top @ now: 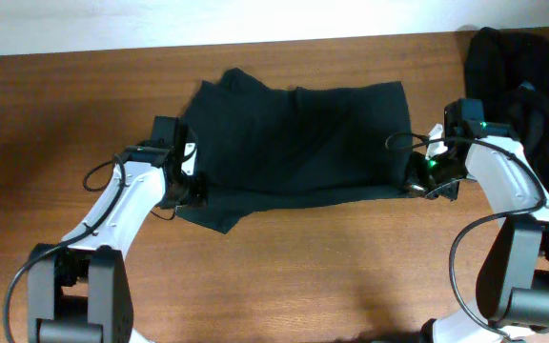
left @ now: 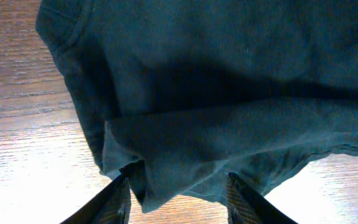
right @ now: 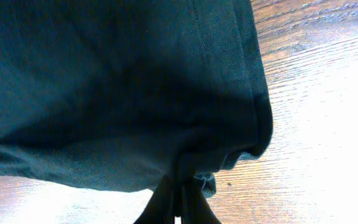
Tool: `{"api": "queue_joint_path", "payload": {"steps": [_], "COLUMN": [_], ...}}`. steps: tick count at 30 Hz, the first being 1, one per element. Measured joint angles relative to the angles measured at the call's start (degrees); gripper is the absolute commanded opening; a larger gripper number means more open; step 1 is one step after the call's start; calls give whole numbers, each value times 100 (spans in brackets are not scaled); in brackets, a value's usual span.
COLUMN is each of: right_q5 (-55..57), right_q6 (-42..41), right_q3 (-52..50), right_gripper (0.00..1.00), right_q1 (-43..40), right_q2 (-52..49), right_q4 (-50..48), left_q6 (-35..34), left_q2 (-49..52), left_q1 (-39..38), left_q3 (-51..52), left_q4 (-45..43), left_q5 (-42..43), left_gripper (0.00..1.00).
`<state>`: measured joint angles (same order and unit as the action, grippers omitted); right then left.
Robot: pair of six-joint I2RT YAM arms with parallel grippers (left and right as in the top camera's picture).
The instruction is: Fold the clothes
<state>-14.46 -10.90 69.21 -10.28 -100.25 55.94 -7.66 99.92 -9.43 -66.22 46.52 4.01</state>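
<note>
Clothes [top: 303, 133]: all black, in two lots on the brown desk [top: 284, 276]; no finished, folded piece shows anywhere.
Spread garment [top: 294, 143]: lies mid-desk, mostly flat. Its near edge looks doubled over onto itself, and one flap sticks out at the near-left corner.
Pile [top: 522, 86]: a crumpled heap at the far right corner of the desk, close beside the right gripper but untouched as it lies.
Left gripper [top: 191, 183]: at the garment's near-left corner. In the wrist view the jaws stand apart astride the doubled hem, with cloth lying between them. It looks loose, not pinched, though that is hard to be sure of.
Right gripper [right: 179, 202]: clenched tight on the garment's near-right corner, with fabric bunched just above the closed tips.
Done, by my reading: one garment laid out and perhaps a first fold started along the near edge.
Left: the remaining folds on this garment, squaring it up, and then the whole pile.
</note>
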Motion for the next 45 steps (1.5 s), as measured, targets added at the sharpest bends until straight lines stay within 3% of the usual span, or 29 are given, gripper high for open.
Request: {"api": "queue_joint_path", "payload": {"steps": [4,20,28,35,39,45], "right_q5": [0,0,0,0,0,0], "right_q6": [-2,-2,-2,-2,-2,-2], "right_q3": [0,0,0,0,0,0], "right_gripper": [4,6,6,6,6,5], "right_q1": [0,0,0,0,0,0], "right_q2": [0,0,0,0,0,0], "right_q4": [17,39,39,39,39,33], "left_q6": [11,17,46,59,61,59], "left_q2": [0,0,0,0,0,0], "left_q1": [0,0,0,0,0,0], "left_q3": [0,313,313,313,313,313], "left_q4": [2,-197,-282,-533,-549,-546], "left_q5": [-2,0,-2,-15,-22,9], "left_gripper": [44,43,24,20,9,2]}}
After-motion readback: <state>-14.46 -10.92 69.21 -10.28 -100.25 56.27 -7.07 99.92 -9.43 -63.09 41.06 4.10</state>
